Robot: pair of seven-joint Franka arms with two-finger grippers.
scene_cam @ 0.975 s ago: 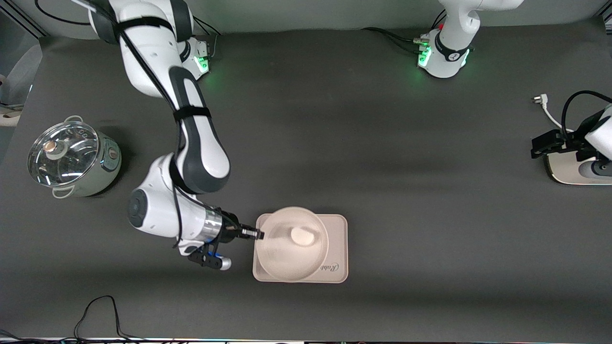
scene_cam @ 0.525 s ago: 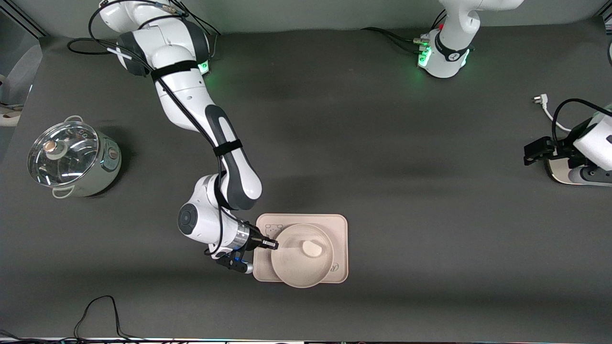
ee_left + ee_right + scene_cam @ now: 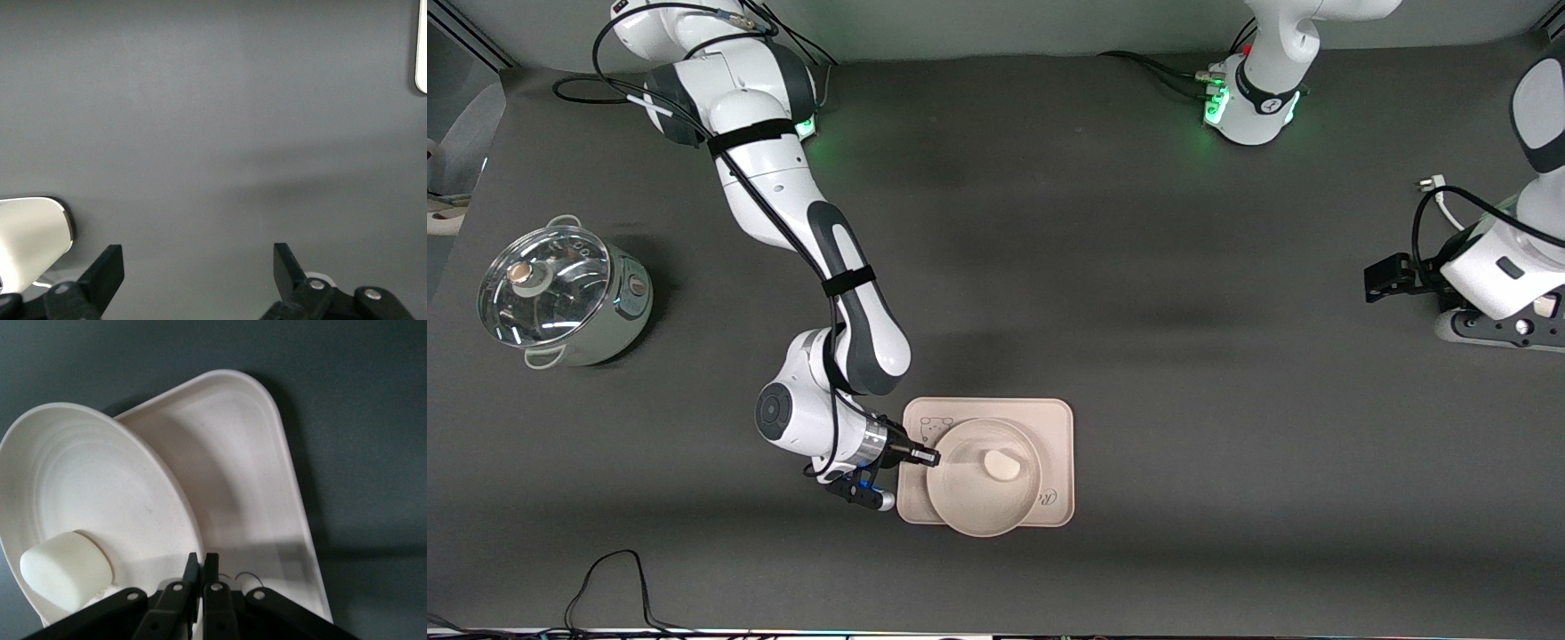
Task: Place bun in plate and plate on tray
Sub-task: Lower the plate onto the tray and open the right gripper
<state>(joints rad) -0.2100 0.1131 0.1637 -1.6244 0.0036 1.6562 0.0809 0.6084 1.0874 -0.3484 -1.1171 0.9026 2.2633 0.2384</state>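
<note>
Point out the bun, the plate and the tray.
bun [image 3: 1001, 464]: front view, middle of its top.
plate [image 3: 969, 516]: front view, bare rim on the side nearer the camera.
tray [image 3: 1055, 427]: front view, bare corner area toward the left arm's end.

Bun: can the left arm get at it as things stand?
Probably yes, though it's a long reach. The bun lies uncovered in the plate; the open left claw waits at its own table end, and the right claw pinches only the plate's rim.
</note>
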